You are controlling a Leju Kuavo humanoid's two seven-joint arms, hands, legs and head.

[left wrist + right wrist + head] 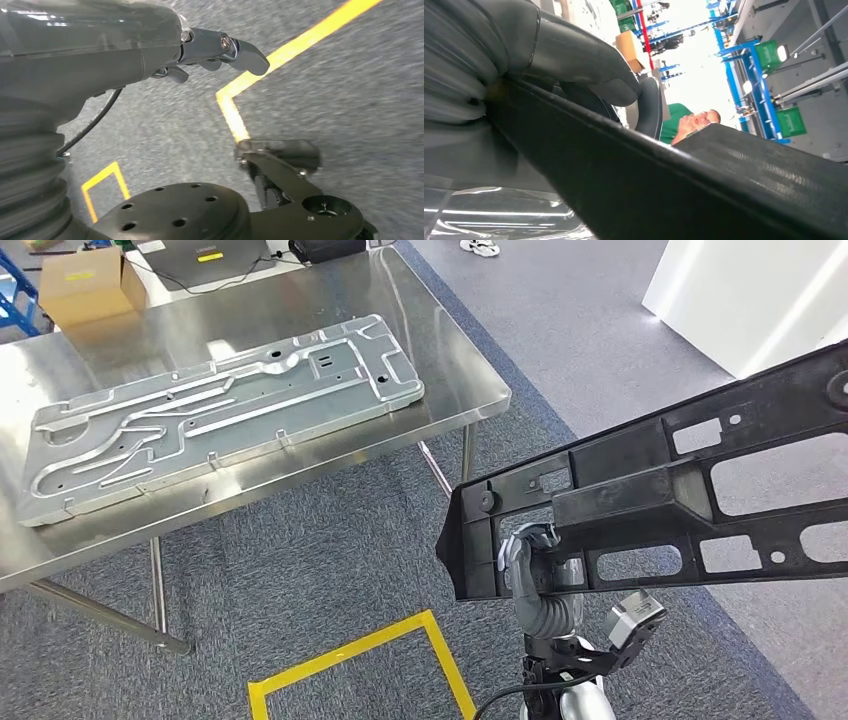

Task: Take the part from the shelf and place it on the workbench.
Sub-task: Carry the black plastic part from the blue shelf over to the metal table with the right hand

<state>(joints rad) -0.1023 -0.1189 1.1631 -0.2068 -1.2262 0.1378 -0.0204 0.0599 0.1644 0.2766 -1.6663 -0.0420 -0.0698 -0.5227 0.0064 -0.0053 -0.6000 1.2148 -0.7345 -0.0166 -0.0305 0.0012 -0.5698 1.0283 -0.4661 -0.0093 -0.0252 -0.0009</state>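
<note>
The black part (660,495) is held near one end by the right hand (530,560), left hand (220,50) empty with fingers loosely extended; off-centre hold risks tilting or clipping the workbench (440,335) edge.

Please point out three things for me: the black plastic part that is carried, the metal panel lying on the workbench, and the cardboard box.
black plastic part (640,485): head view, on its thick middle bar.
metal panel (225,410): head view, on its ribbed centre.
cardboard box (85,285): head view, on its front face.
</note>
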